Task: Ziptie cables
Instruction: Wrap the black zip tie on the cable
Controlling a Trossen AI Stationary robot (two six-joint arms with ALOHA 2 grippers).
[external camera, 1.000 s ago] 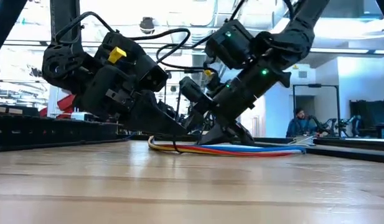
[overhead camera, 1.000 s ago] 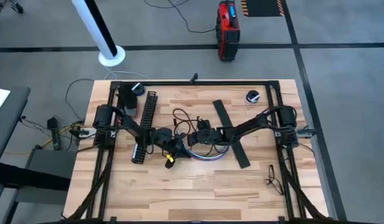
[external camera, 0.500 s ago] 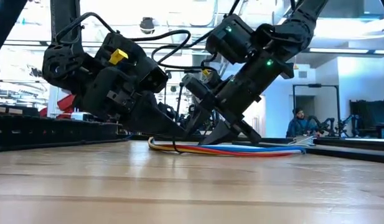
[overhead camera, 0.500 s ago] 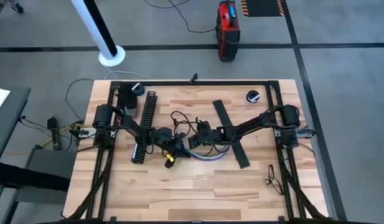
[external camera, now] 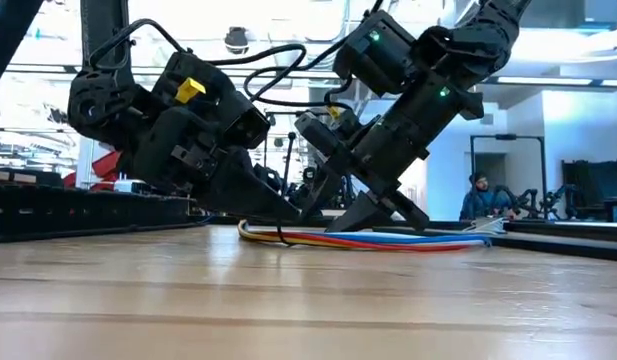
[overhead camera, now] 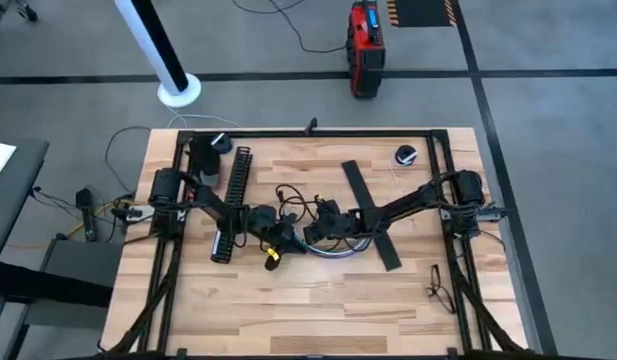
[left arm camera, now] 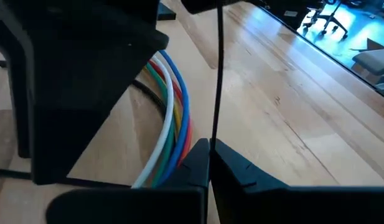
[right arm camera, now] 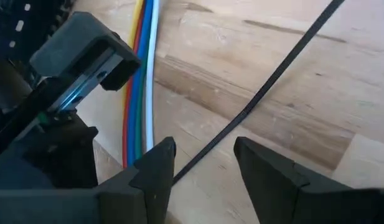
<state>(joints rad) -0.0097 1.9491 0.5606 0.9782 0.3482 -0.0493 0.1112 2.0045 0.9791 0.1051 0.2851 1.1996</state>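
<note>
Wood table (overhead camera: 408, 290), cables (external camera: 388, 240), both grippers adjacent

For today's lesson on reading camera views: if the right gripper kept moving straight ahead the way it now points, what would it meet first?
Most likely the thin black zip tie strap, which runs out between the open fingers of the right gripper. Beyond it lies the bare wooden table; the cables sit off to one side. Depth is unclear.

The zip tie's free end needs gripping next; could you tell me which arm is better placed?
Right, probably. The right end effector is open with the zip tie running between its fingers, beside the cables. The left end effector is shut on the tie.
</note>
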